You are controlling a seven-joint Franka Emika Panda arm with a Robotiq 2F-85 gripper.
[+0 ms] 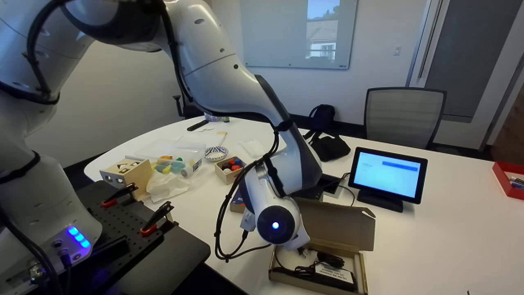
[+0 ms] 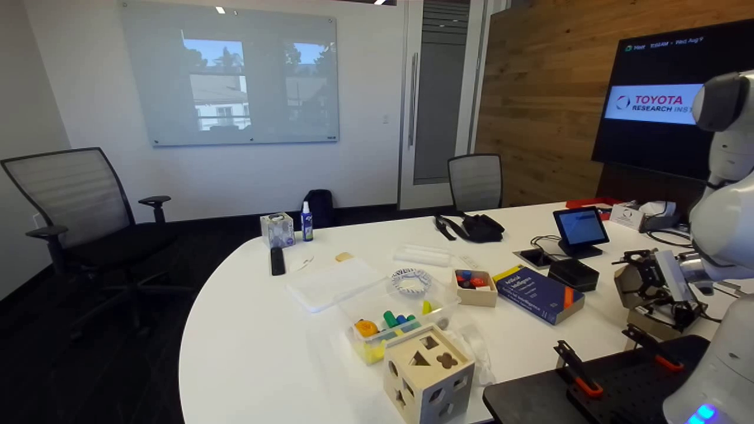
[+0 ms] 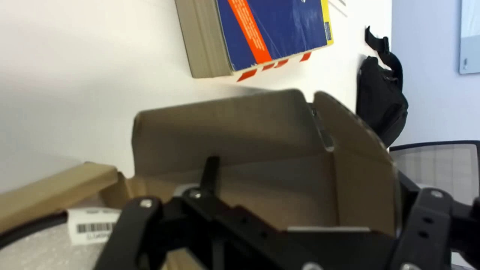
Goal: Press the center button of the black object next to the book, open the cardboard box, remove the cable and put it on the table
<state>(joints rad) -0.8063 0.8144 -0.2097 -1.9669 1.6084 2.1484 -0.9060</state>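
The white desk stretches out around the cardboard box, which lies flat near the desk's edge. The robot arm stands off one end of the box; it arches high, then slopes down until its wrist is low by that same end, angled toward the cardboard. The box's long axis appears to point away from the arm's foot, and its lid is raised along one long side, inner face showing. Past the lid, the tablet stands tilted back with a lit screen. The blue book lies flat near the box, with bare desk between them. The gripper is close to the lid, its jaws spread apart; whether it touches the box cannot be told. The black object sits just beside the book, beyond the raised lid. Inside the box, a long black block with a white label runs lengthwise along the wall opposite the lid, and the dark cable lies bundled between block and lid, one strand looping toward the arm's end of the box.
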